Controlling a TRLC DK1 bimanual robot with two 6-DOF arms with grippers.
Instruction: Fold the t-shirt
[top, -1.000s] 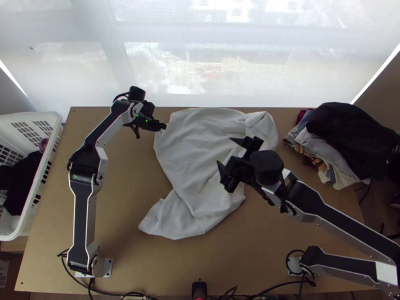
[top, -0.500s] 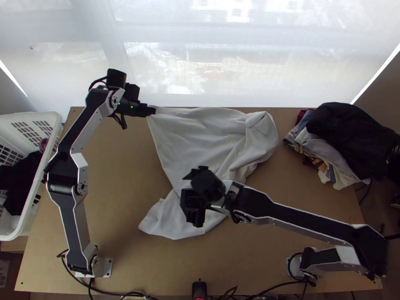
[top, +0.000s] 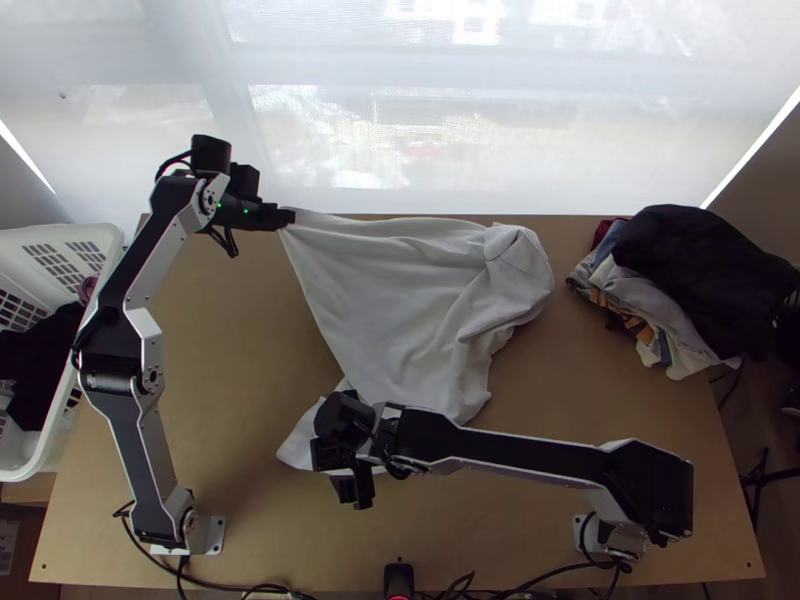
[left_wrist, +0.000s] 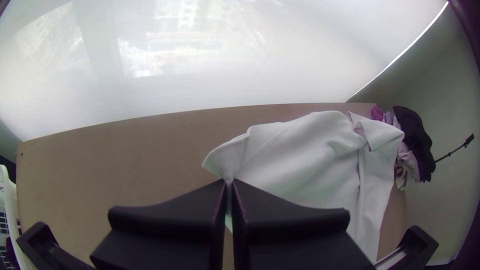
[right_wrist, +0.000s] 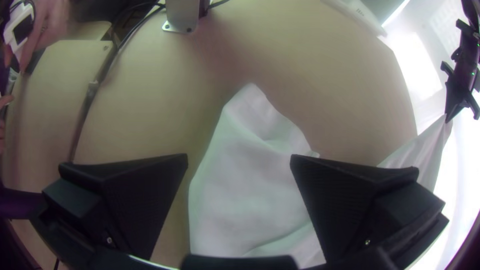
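LEFT: your left gripper is pinching the t-shirt by a far corner, fingers closed on it | RIGHT: your right gripper is hanging above the near end, fingers standing wide | SHIRT: it is lying rumpled mid-table, partly spread, stretching taut towards your left gripper.

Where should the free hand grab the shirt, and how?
Probably the shirt's near end, from above: it lies low on the table, narrows to a tip, and the right gripper hangs open over it. The left gripper holds a far corner.
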